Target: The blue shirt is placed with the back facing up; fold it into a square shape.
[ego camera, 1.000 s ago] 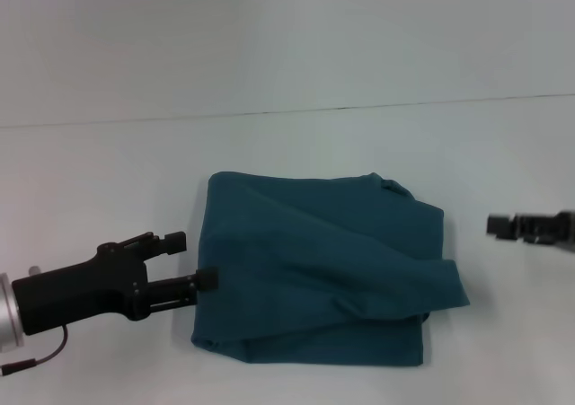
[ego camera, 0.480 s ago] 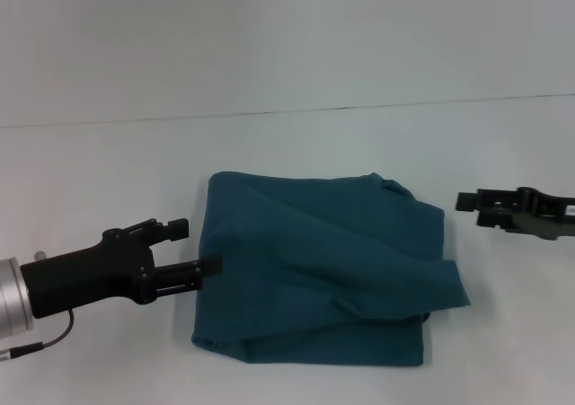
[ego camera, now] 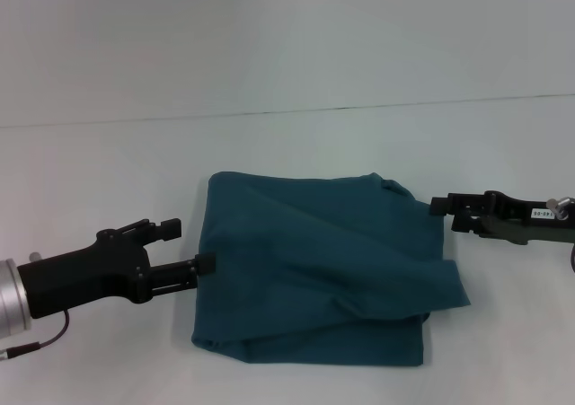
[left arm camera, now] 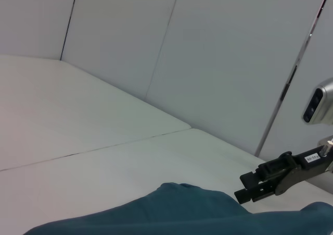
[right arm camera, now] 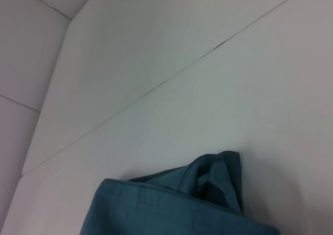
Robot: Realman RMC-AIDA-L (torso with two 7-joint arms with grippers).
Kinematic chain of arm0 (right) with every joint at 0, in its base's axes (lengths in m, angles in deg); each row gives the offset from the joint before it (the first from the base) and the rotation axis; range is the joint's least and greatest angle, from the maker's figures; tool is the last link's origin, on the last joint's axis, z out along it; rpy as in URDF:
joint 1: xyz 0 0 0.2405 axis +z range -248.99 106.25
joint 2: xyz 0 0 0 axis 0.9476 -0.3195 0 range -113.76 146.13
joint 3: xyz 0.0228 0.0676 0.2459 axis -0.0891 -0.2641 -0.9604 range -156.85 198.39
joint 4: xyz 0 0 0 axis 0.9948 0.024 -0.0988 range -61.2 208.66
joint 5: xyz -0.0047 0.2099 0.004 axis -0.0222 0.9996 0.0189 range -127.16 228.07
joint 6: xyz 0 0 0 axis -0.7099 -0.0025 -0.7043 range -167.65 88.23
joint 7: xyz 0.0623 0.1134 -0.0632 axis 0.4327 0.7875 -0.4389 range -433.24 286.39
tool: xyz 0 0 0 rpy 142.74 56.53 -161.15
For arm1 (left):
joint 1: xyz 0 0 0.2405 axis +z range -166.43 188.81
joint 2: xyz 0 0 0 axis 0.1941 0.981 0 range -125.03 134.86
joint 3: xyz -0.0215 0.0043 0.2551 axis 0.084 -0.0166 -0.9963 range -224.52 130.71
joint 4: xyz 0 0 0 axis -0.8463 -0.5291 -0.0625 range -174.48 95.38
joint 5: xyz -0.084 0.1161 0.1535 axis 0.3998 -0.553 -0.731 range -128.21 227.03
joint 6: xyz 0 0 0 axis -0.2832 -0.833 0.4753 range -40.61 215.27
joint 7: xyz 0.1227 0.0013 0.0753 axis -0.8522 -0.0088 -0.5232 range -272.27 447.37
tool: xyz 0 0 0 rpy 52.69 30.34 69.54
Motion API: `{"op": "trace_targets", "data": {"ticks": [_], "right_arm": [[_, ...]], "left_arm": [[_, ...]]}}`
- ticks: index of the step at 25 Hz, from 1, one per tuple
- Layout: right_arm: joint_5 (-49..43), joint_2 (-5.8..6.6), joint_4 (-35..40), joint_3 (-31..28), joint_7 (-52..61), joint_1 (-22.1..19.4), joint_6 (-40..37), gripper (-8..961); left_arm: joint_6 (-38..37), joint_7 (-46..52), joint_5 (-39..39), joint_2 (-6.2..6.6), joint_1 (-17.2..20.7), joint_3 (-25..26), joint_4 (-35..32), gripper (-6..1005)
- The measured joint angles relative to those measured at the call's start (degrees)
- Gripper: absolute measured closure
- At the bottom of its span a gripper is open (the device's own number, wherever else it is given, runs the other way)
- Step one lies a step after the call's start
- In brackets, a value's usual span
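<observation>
- A blue shirt [ego camera: 319, 270] lay folded into a rough, lumpy rectangle on a white table [ego camera: 296, 140], a little below the middle of the head view.
- Its plain side faced up, with soft diagonal creases. One loose flap stuck out toward 4 o'clock, and a small bunched bit of cloth rose at the upper right corner.
- The left gripper [ego camera: 190, 247] reached in from 8 o'clock. Its two black fingers stood apart, with the lower fingertip right at the shirt's left edge and the upper one just beside the cloth.
- The right gripper [ego camera: 441, 212] came in from 3 o'clock, its tip at the shirt's upper right edge. Its fingers were apart.
- In the left wrist view, the shirt [left arm camera: 208, 214] filled the lower edge, with the right gripper [left arm camera: 248, 187] beyond it.
- In the right wrist view, the bunched corner of the shirt [right arm camera: 182, 206] sat on the table [right arm camera: 171, 68].
</observation>
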Motion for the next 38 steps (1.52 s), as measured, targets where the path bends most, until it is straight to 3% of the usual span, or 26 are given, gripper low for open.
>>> {"op": "trace_targets", "data": {"ticks": [7, 31, 34, 38], "right_arm": [[0.00, -1.00, -0.70, 0.11, -0.16, -0.11, 1.77, 270], [0.19, -1.45, -1.78, 2.24, 0.11, 0.57, -2.10, 324], [0.17, -1.44, -1.78, 2.24, -0.06, 0.57, -1.87, 564], [0.19, -1.43, -1.52, 2.24, -0.51, 0.54, -1.66, 733]], "left_arm": [[0.00, -0.59, -0.01, 0.08, -0.05, -0.04, 0.01, 113], [0.73, -0.67, 0.00, 0.12, -0.18, -0.06, 0.05, 114], [0.81, -0.72, 0.00, 0.13, -0.19, -0.05, 0.05, 114], [0.84, -0.72, 0.01, 0.15, -0.32, -0.06, 0.05, 113]]}}
